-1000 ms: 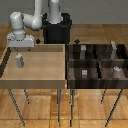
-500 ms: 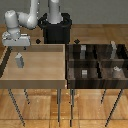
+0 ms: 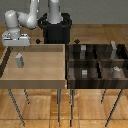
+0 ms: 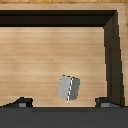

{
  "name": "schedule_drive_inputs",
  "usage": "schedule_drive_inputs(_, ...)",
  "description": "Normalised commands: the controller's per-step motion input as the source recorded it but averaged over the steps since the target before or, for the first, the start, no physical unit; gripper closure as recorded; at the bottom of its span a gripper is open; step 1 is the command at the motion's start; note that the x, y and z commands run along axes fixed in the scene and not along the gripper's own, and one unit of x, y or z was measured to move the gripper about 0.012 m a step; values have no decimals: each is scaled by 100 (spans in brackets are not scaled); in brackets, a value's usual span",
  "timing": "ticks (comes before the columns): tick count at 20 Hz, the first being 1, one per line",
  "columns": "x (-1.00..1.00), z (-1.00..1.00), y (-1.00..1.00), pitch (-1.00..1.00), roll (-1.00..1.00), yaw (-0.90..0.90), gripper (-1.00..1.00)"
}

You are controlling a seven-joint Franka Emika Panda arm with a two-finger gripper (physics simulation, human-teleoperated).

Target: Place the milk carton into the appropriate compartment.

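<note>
The gripper hovers above the milk carton, fingers spread and empty. The small grey gable-topped box stands below, between them, on the smooth pale wooden tray.

A pale wooden tray with a raised rim stands on thin metal legs. Just beside it, toward the exterior view's right, a dark-wood divided tray holds small grey blocks.
</note>
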Motion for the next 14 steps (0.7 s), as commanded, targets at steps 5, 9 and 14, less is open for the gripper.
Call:
schedule_drive_inputs(5, 20, 0, -20, 0, 0, 0, -100)
schedule_drive_inputs(9, 0, -25, 0, 0, 0, 0, -100)
schedule_drive_inputs(14, 0, -60, 0, 0, 0, 0, -100)
